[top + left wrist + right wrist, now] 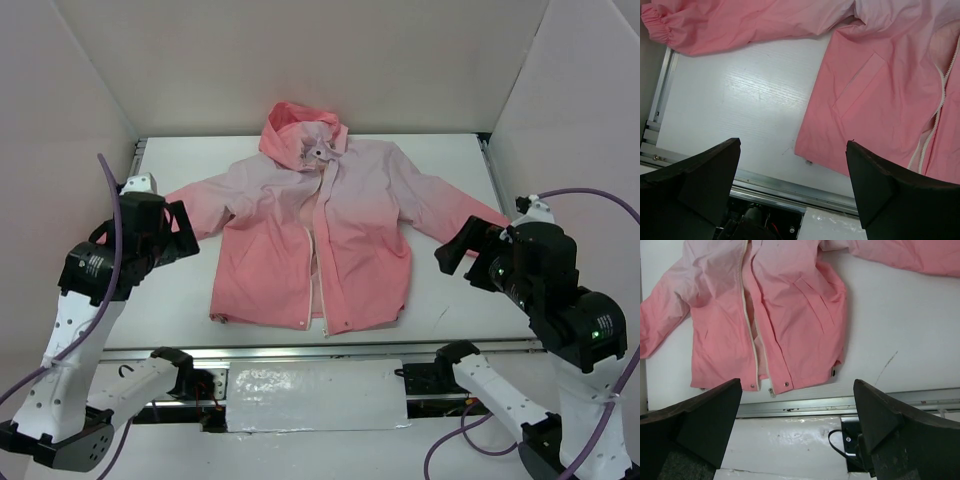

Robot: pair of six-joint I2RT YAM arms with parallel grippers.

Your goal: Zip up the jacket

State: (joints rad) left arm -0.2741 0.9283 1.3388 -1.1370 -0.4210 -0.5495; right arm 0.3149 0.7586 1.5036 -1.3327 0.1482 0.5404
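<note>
Both grippers hover with jaws spread wide and empty, the left gripper (183, 228) beside one sleeve and the right gripper (462, 250) beside the other, neither touching cloth. The jacket (300, 230) lies flat on its back in the middle of the table (455, 310), hood away from the arms and hem toward them. Its zipper (317, 250) gapes from the chest down, so I judge the zipping not yet begun: this is the approach. The next move likely calls for one gripper to pin the hem (805, 377) beside the zipper's foot while the other finds the slider, which I cannot make out in any view. The right wrist view shows both zipper rows parting toward the hem and its snaps. The left wrist view shows a cuff (657, 27), a pocket and only one stretch of teeth. Only the top view takes in the hood.
</note>
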